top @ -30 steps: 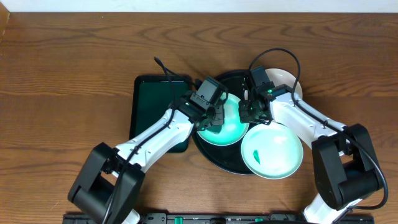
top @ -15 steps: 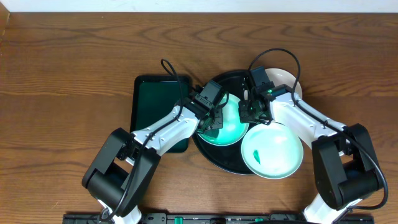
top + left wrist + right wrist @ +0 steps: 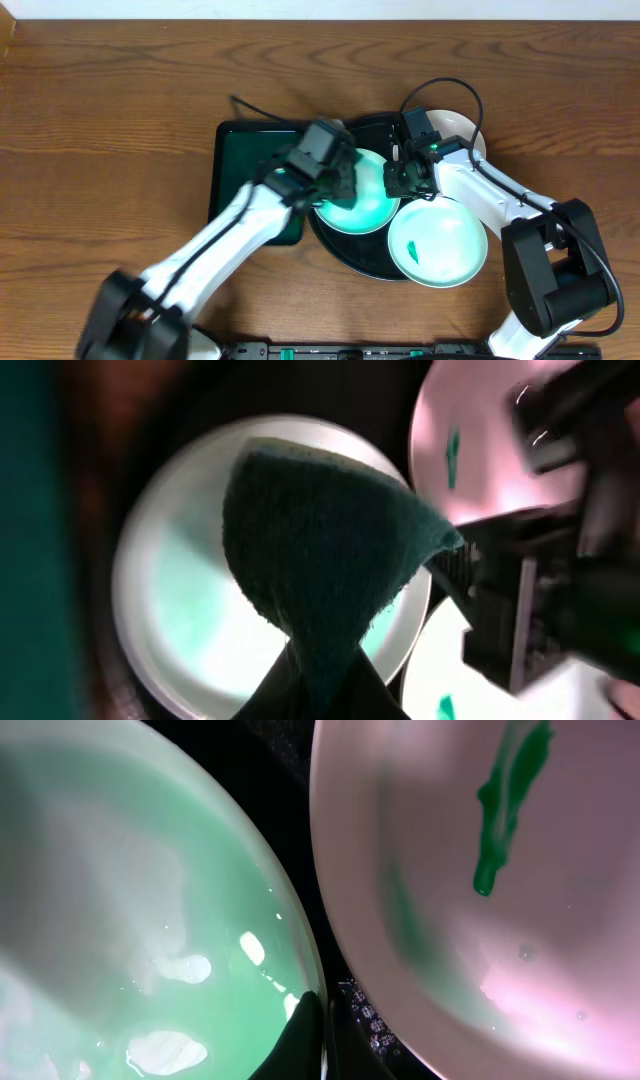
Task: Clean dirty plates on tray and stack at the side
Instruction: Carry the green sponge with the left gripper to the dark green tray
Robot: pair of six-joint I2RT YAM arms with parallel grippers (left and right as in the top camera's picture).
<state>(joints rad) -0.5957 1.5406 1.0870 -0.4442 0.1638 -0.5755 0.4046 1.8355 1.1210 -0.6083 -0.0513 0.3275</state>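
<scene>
**Left tool** (image 3: pixel 320 692): closed on a dark green scouring pad (image 3: pixel 320 550). The pad fans out from the tips and hangs over the bowl of the plate below.

**Right tool** (image 3: pixel 320 1030): closed, with nothing seen between the tips. They rest against the near rim of the same plate. Whether the rim is nipped cannot be told.

**Mint plate** (image 3: pixel 365 205): round and shallow, pale mint and glossy. It sits mid-tray between the two tools. No green mark shows on the part in view.

**Smeared plate** (image 3: pixel 437 245): white, with a green streak (image 3: pixel 505 805) on its face. It lies just beside the mint plate and overhangs the tray's lower right rim.

**Third plate** (image 3: pixel 462 128): at the tray's upper right, mostly hidden under the right arm. The left wrist view shows a small green mark on it.

**Round black tray** (image 3: pixel 330 245): glossy and raised-rimmed, carrying the plates.

**Rectangular green tray** (image 3: pixel 240 170): just beside the black tray's left edge, bare.

**Table** (image 3: pixel 100 120): brown wood.

**Progress:** early, by judgement. The first plate is under the pad, two look unwiped, and none is stacked at the side.
</scene>
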